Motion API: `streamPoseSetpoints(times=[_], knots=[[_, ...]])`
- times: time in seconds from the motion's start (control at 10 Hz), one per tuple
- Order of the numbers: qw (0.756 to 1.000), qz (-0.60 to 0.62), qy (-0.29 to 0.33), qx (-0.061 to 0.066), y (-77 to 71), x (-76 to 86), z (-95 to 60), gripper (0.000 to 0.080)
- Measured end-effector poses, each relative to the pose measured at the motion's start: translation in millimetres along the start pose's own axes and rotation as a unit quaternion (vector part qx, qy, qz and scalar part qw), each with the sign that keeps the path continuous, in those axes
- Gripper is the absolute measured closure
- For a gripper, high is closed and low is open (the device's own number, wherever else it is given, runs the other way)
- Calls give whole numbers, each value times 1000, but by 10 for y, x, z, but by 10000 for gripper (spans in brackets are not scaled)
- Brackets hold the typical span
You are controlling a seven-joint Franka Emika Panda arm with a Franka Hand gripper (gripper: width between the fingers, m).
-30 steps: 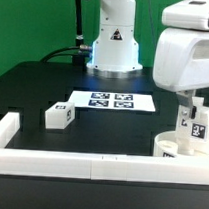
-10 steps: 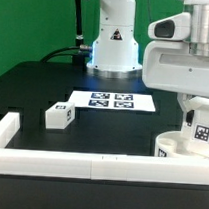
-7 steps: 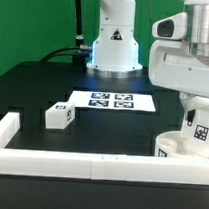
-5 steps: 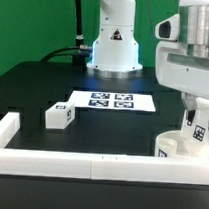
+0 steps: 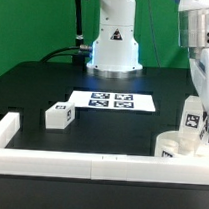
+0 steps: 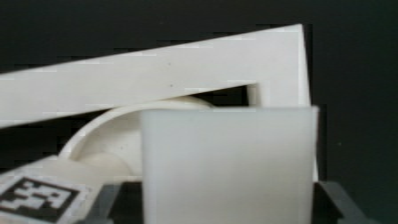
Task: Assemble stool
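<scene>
Claw (image 5: 197, 108): clenched on a stool leg, pointing straight down, hanging at the exterior view's right edge

Held leg (image 6: 231, 150): short blocky white piece, upright in the claw's grip. Black-and-white tag on the face turned to the exterior camera. Positioned directly over the seat; contact with the seat not discernible

Seat (image 5: 174, 149): thick round white disc, immediately below the claw, lying flat on the table. One tag visible in the wrist view, on another leg standing in it. Set close inside a corner of the border rail

Border rail (image 5: 88, 170): long white U-shape. Nearest stretch just beside the seat, low in front of the claw. Remainder running away from the claw toward the exterior view's left, then turning back along the table

Table (image 5: 33, 88): black surface beneath the claw and all parts

Marker board (image 5: 115, 100): thin flat white sheet with four tags, apart from the claw toward the exterior view's left, lying flat

Loose leg (image 5: 60, 114): another white blocky piece, well apart from the claw, just beside the marker board's near left corner, resting on the table, blank end toward the camera

Robot base (image 5: 114, 43): white pedestal, farthest from the claw, behind the marker board
</scene>
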State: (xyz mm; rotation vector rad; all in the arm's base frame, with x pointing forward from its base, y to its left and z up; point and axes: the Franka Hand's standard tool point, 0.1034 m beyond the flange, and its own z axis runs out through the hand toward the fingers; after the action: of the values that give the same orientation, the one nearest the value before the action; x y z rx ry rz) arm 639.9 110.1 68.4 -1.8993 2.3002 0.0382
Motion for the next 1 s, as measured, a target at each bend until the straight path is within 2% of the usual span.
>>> streamPoseSetpoints(times=[0.3,0.4,0.5,0.6,0.7,0.8,0.9,1.0], knots=[[997,80,-2,0,1,-6,0,463],[991,131,-4,2,-8,-7,-4,463],[984,180,-8,10,-18,-2,-5,463],[976,213,-20,29,-10,-29,8,463],[968,241,-31,58,6,-45,9,463],[963,255,-37,74,17,-60,5,463],[960,264,-42,84,22,-69,5,463],[958,270,-44,87,22,-71,6,463]])
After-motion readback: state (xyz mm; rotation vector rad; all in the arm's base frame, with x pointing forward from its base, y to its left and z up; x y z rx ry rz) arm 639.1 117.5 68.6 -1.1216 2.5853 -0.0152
